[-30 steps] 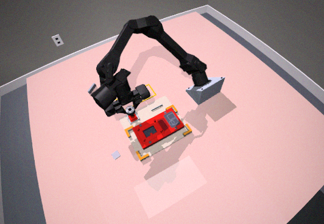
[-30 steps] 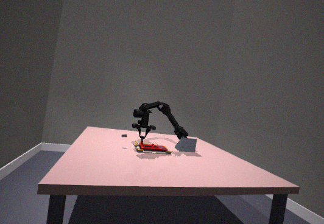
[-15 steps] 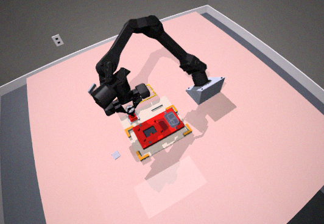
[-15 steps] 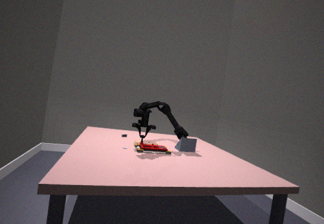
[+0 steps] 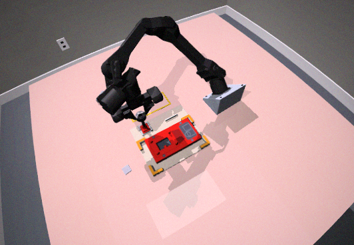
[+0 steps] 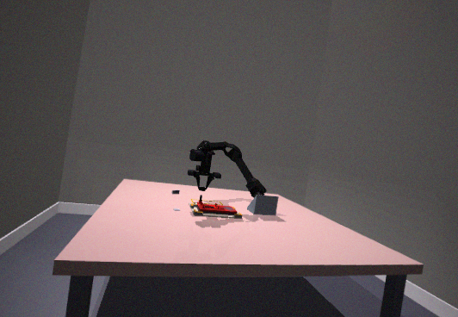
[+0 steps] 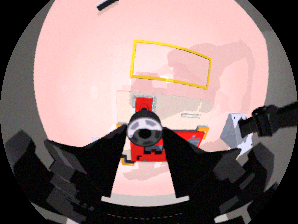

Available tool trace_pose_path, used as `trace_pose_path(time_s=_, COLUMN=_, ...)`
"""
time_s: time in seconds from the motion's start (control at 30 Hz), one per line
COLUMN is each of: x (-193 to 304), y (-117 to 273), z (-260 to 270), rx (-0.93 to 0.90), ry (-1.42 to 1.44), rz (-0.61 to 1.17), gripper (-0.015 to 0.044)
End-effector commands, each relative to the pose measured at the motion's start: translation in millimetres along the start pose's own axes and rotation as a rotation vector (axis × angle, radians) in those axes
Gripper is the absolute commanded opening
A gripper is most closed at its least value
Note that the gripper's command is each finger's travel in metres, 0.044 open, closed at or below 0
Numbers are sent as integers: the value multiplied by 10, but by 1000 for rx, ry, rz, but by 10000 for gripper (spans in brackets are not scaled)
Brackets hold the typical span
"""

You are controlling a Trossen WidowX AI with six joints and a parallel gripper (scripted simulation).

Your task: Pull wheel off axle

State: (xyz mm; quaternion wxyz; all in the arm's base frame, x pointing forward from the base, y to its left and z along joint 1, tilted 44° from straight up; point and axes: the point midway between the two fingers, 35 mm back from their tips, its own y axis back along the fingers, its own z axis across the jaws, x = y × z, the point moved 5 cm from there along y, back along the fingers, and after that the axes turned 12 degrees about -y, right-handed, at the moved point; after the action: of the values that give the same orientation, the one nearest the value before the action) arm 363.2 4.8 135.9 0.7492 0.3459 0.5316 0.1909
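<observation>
I see the wheel (image 5: 138, 114) (image 6: 202, 189) (image 7: 134, 126) with dark tyre and pale, silvery face, a dark hole in its middle. I count one wheel, one upright axle (image 5: 144, 125) (image 6: 201, 198) and one yellow outline (image 5: 170, 104) (image 6: 211, 201) (image 7: 132, 60). My claw (image 5: 140, 114) (image 6: 202, 189) (image 7: 144, 128) is partly open, pinching the wheel — this hangs above the axle, and in the exterior view nearer to the bench's (image 5: 83, 145) (image 6: 241, 248) (image 7: 85, 60) far edge than its near corners.

Wheel (image 7: 144, 131): centre, between the gripper's fingertips
Marked area (image 7: 133, 60): yellow outline, upper centre
Red panel (image 7: 191, 140): below centre, partly hidden
Arm's base (image 7: 231, 134): right side
</observation>
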Motion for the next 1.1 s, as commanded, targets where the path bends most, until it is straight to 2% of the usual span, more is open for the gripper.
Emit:
trace_pose_path(time_s=0.0, x=-3, y=138, z=-3, rx=-3, ry=-2, rz=7, gripper=0)
trace_pose_path(time_s=0.07, x=-8, y=56, z=-2, rx=-3, ry=0, rz=2, gripper=0)
trace_pose_path(time_s=1.07, x=-1047, y=128, z=-351, rx=-1, ry=1, rz=2, gripper=0)
